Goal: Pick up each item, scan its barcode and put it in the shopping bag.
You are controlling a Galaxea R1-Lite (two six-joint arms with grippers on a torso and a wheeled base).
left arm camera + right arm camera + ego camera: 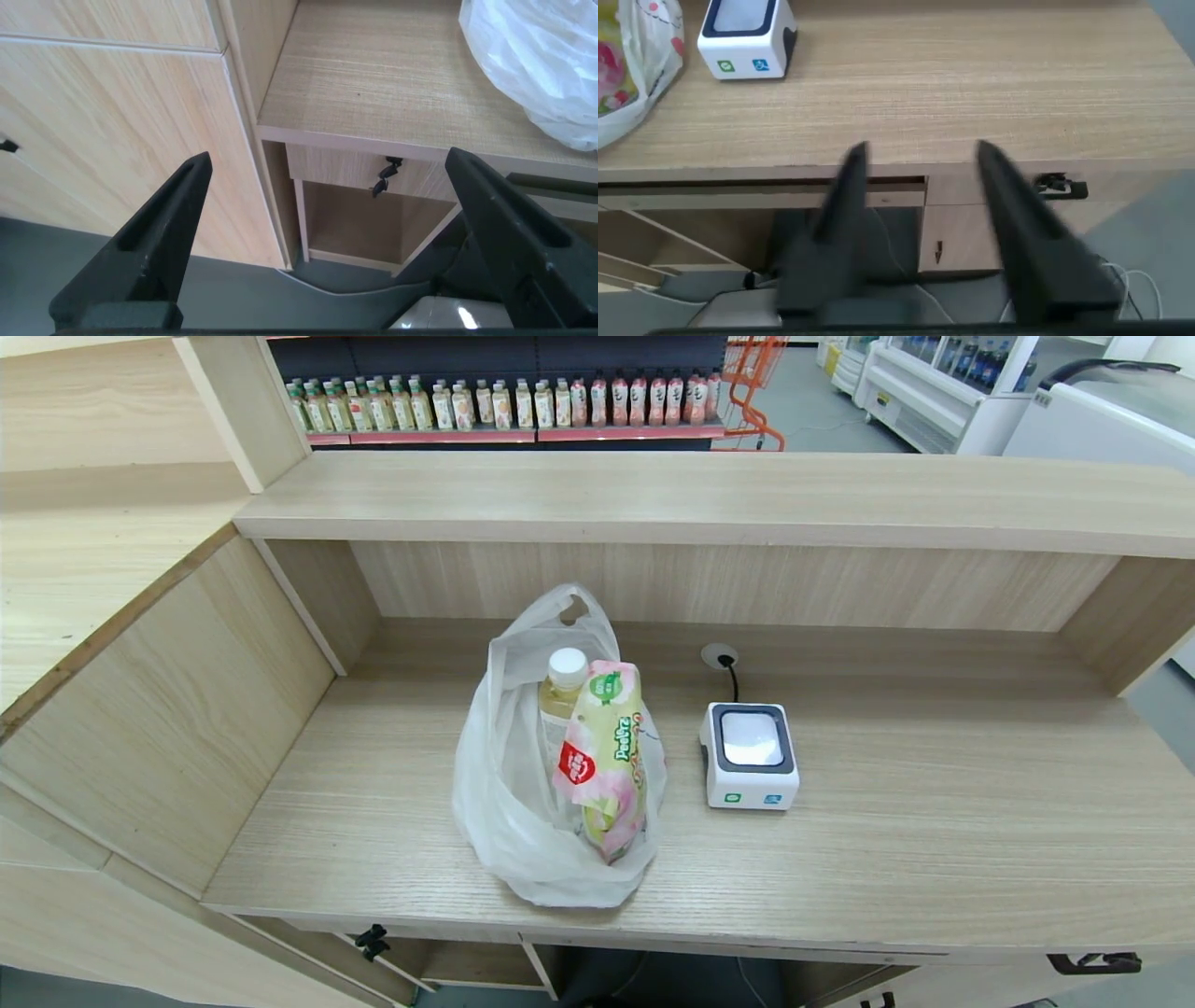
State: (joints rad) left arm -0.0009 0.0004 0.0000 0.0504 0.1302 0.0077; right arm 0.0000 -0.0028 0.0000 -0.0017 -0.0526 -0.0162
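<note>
Two grippers sit nearest, low before the counter's [934, 840] front edge: the left gripper [329, 159] with fingers spread wide, the right gripper [922, 147] with fingers parted more narrowly, neither holding anything. On the counter above them, left of centre, stands the shopping bag [509, 821], a thin, soft plastic one that would slump and slip; its handle loop at the top looks like the safest hold. Inside it a snack pouch [607, 756] leans against a bottle [563, 686]. The pouch is probably light, puffy and slick, best pinched at a sealed edge. The bottle is likely heavier and stiff, best taken round its body. Just right of the bag sits the scanner [750, 756], window up. The pouch hides the bottle's lower half. No barcode shows, and anything deeper in the bag cannot be made out.
</note>
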